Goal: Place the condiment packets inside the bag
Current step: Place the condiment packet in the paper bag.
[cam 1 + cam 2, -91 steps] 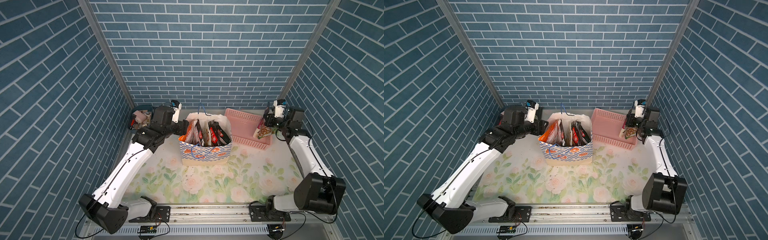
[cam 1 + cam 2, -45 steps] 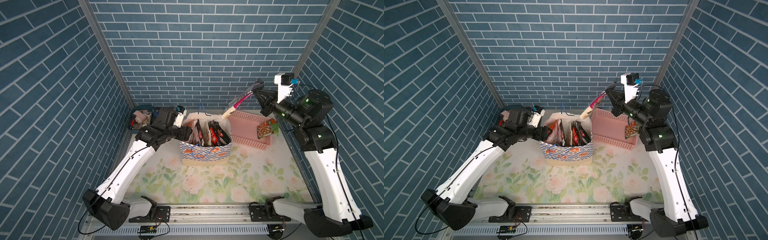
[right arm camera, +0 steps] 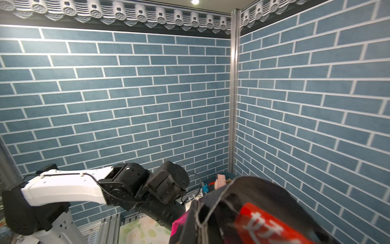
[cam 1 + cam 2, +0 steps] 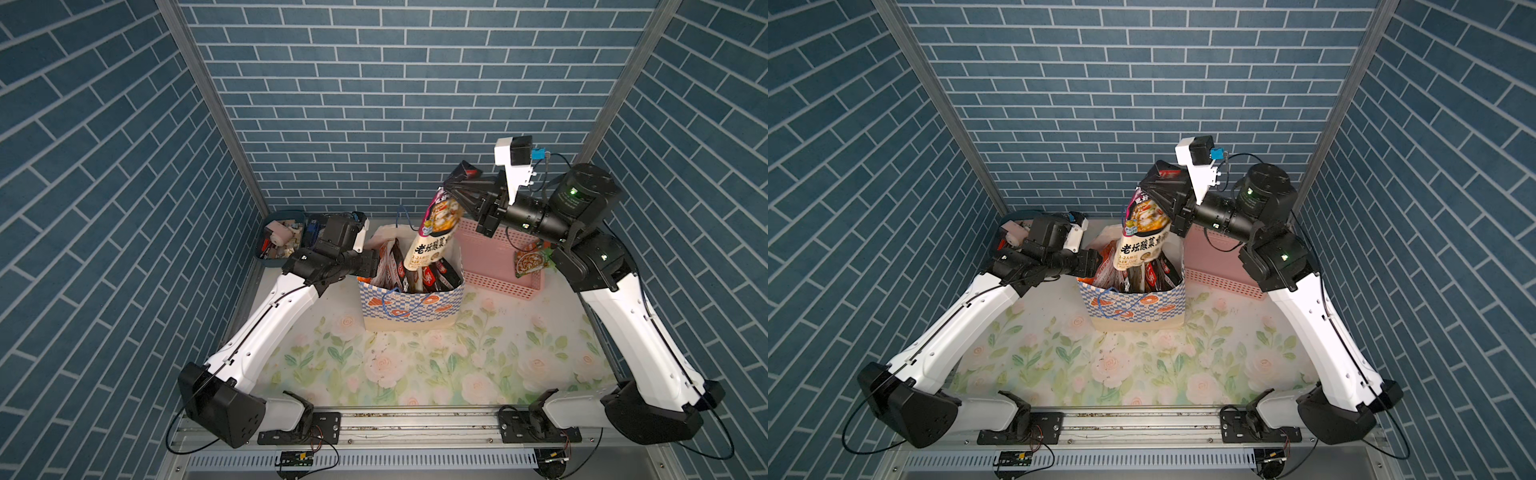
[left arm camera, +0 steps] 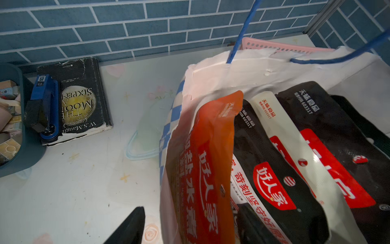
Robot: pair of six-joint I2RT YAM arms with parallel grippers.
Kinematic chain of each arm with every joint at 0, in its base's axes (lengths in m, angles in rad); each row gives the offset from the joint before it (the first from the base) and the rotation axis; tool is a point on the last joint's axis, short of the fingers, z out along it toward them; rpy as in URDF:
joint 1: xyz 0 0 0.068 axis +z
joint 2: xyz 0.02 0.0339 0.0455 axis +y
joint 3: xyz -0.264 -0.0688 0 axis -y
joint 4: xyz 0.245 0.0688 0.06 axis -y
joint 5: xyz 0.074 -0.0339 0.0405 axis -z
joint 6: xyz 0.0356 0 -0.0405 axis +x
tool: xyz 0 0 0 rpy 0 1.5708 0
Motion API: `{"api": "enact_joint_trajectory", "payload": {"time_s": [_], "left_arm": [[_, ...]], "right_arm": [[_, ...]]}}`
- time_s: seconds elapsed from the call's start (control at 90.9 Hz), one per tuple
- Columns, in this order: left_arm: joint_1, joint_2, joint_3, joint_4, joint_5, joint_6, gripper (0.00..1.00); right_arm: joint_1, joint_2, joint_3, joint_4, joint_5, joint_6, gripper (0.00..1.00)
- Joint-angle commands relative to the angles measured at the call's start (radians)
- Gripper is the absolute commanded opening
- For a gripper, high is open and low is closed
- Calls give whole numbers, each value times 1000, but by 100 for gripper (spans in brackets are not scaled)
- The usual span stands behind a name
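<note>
The checked paper bag (image 4: pixel 411 309) (image 4: pixel 1133 309) stands at the back middle of the floral mat, with several condiment packets (image 4: pixel 432 276) upright inside it. My right gripper (image 4: pixel 455 185) (image 4: pixel 1150 183) is shut on the top of a white and black packet (image 4: pixel 434 232) (image 4: pixel 1144 235), which hangs over the bag with its lower end at the bag's mouth. In the right wrist view that packet (image 3: pixel 253 213) hides the jaws. My left gripper (image 4: pixel 374 264) (image 5: pixel 190 228) is open astride the bag's left wall (image 5: pixel 185 109) and an orange packet (image 5: pixel 211 158). One more packet (image 4: pixel 530 262) lies in the pink basket.
The pink slotted basket (image 4: pixel 494 286) stands right of the bag. A blue tray (image 4: pixel 270 259) of small bits sits at the back left. A black book (image 5: pixel 78 95) with a blue stapler (image 5: pixel 44 105) and a pale face mask (image 5: pixel 145 135) lie between them.
My right arm lifted a packet from the pink basket and swung it left, so it now hangs over the bag. My left gripper stayed at the bag's left rim.
</note>
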Motion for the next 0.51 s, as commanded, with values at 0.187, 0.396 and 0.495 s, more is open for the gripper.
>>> {"api": "enact_joint_trajectory", "payload": {"time_s": [0.187,0.396,0.495], "left_arm": [[14,-5,-65,62,-80,-33,41],[23,-11,-85,84,-53,-43,19],[29,-30,-97,100,-33,-46,10]], "right_arm": [[61,115,61,165,-126,24,0],[61,188,86,160,-156,14,0],[60,221,105,135,-177,-6,0]]}}
